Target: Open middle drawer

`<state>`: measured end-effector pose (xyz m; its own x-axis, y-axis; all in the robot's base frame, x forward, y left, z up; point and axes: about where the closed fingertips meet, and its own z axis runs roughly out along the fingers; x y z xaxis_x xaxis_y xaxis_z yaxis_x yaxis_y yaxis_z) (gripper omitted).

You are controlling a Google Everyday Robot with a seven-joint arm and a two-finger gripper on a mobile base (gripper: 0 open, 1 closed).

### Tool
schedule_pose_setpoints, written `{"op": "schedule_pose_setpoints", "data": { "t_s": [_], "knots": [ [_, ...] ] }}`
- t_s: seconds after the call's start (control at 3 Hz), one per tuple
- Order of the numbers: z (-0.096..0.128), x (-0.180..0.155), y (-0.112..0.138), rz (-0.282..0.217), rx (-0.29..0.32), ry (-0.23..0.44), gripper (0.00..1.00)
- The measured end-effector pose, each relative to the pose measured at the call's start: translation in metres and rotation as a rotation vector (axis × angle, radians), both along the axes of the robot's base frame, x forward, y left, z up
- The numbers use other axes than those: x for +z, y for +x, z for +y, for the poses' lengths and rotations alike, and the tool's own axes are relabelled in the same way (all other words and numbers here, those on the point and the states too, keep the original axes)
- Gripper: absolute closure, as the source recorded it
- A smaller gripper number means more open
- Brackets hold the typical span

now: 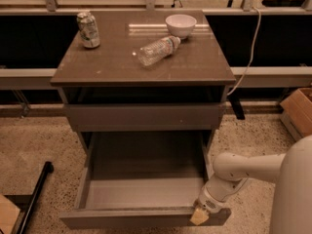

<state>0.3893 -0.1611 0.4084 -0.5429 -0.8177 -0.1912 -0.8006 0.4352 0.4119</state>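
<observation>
I read the gripper [199, 216] low in the view, at the right end of the front panel [122, 219] of the middle drawer [141, 195], with its pale tip against the panel's top edge. I cannot tell whether it is set wide, narrow or clamped on the panel. The white arm [243, 170] runs up and to the right of the gripper into the robot's body at the right edge. The middle drawer stands open: its bare grey box extends to the left of and behind the gripper, well forward of the cabinet. Above and behind the gripper, the upper drawer front [144, 116] sits closed and flush with the frame. Higher still is the cabinet top [107, 65]. On it, a clear bottle [158, 50] lies on its side almost straight above the gripper, a white bowl [181, 25] stands upright just beyond it, and a can [88, 29] stands upright far to the left. A cardboard box [300, 112] rests on the floor above and to the right of the gripper. A black pole [34, 195] lies tilted far to its left.
</observation>
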Motion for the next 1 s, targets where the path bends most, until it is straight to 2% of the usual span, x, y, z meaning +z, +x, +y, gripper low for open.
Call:
{"op": "schedule_pose_setpoints", "data": {
  "t_s": [0.67, 1.0],
  "knots": [
    [0.001, -0.0009, 0.0, 0.003, 0.001, 0.001, 0.01],
    [0.0011, -0.0011, -0.0003, 0.004, 0.001, 0.001, 0.0]
  ]
}}
